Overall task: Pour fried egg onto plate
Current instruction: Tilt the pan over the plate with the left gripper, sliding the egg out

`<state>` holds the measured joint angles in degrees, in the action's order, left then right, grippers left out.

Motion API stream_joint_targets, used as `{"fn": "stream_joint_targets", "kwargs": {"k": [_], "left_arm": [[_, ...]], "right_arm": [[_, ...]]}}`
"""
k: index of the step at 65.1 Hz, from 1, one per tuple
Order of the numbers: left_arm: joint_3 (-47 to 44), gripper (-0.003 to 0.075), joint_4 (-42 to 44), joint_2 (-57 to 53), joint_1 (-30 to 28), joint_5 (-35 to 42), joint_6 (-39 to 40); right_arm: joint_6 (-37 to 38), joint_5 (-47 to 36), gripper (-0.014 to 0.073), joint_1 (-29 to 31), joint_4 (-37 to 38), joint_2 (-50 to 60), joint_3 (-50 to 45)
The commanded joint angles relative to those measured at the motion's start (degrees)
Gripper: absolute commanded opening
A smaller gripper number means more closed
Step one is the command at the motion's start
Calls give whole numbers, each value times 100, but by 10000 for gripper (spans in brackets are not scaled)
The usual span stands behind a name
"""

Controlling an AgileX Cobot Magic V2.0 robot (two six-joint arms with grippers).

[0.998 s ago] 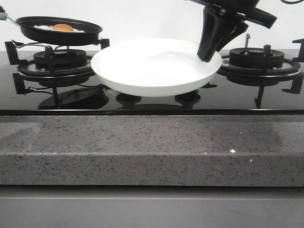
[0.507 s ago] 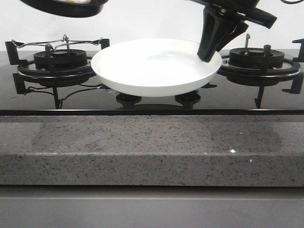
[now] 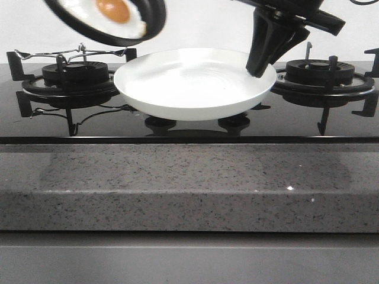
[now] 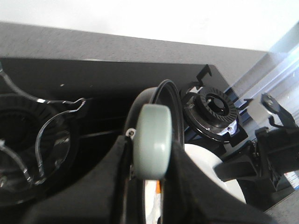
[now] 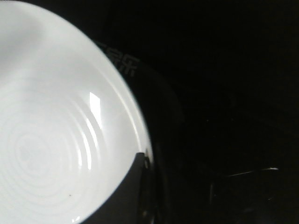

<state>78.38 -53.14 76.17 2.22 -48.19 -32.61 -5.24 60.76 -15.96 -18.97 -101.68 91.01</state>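
Tilted steeply now, the black pan point(image 3: 106, 18) at upper left shows the fried egg point(image 3: 112, 13) inside. Centre frame, the right gripper point(image 3: 260, 65) pinches the plate point(image 3: 189, 89) rim; out of frame, the left gripper point(image 4: 149, 154) clamps the pan handle point(image 4: 152, 140).

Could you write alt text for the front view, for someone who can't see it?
A tilted black pan holding a fried egg hangs above the left burner, beside a white plate gripped at its right rim by the right gripper.
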Motion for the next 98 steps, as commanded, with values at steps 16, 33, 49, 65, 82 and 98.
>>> {"fn": "stream_joint_targets", "kwargs": {"k": [16, 33, 49, 65, 82, 98], "left_arm": [[272, -20, 1487, -304, 1796, 1813, 1], [272, -19, 3672, -377, 2964, 2590, 1], [272, -19, 4736, -377, 3416, 2836, 1], [272, -19, 4725, -377, 3404, 2837, 1], [272, -19, 4550, -365, 2831, 2657, 917], [272, -19, 1853, -202, 873, 2484, 1260]], "right_arm": [[-51, -179, -69, 10, -105, 270, 123], [-51, -179, -69, 10, -105, 270, 123], [-51, -179, -69, 10, -105, 270, 123], [-51, -179, -69, 10, -105, 270, 123], [-51, -179, -69, 10, -105, 270, 123], [-51, -179, -69, 10, -105, 270, 123]]}}
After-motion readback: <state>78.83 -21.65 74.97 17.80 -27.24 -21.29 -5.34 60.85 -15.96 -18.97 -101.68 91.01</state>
